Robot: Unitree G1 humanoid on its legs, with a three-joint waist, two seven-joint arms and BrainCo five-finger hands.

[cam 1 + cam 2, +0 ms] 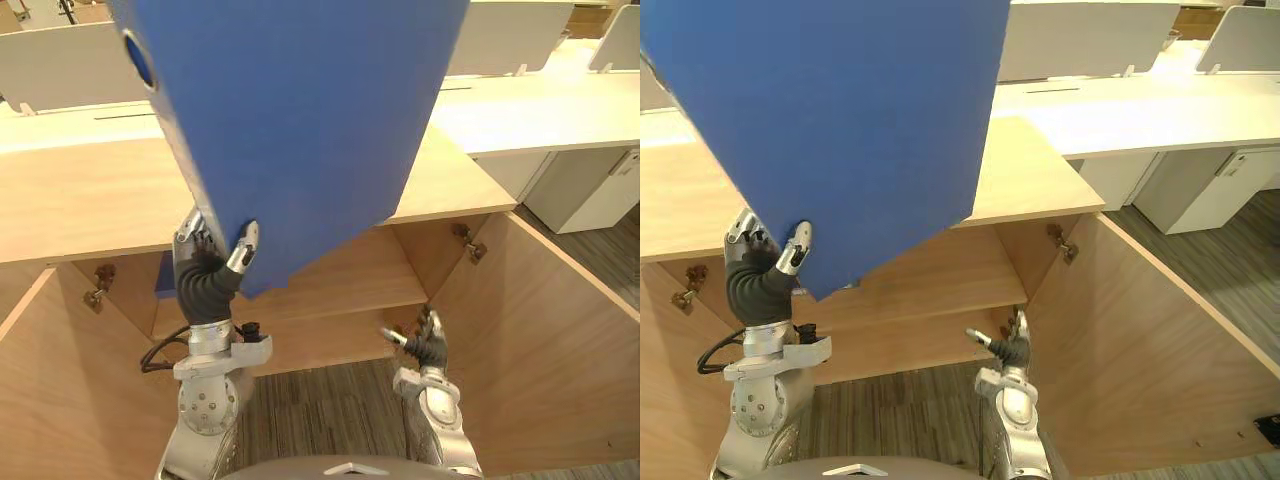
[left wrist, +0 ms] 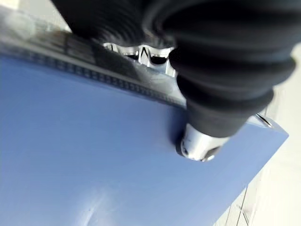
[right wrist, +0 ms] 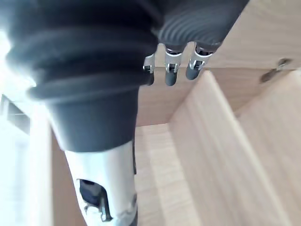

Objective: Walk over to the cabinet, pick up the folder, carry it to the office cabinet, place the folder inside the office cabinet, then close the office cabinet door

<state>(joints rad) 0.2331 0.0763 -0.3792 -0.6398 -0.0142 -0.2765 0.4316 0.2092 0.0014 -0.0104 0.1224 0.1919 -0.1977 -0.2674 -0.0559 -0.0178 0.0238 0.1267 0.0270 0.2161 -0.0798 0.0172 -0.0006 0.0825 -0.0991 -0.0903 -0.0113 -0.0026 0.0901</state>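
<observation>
The left hand point(image 1: 212, 262) had its fingers and thumb clamped on the lower corner of the blue folder point(image 1: 300, 120), held high with its long axis tilted up above the open office cabinet point(image 1: 90, 200), whose shelf point(image 1: 360, 270) lay below it, nearer the right hand point(image 1: 428, 343) with its relaxed, empty fingers.

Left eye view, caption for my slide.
Left hand grips a flat blue folder before the open light-wood cabinet; right hand hangs empty.

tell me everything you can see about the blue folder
The large blue folder has a smooth, plastic-looking cover and a round finger hole in its spine. It is raised and tilted, one corner pointing down. The left hand pinches that lower corner, thumb on the face, above the open light-wood cabinet.
</observation>
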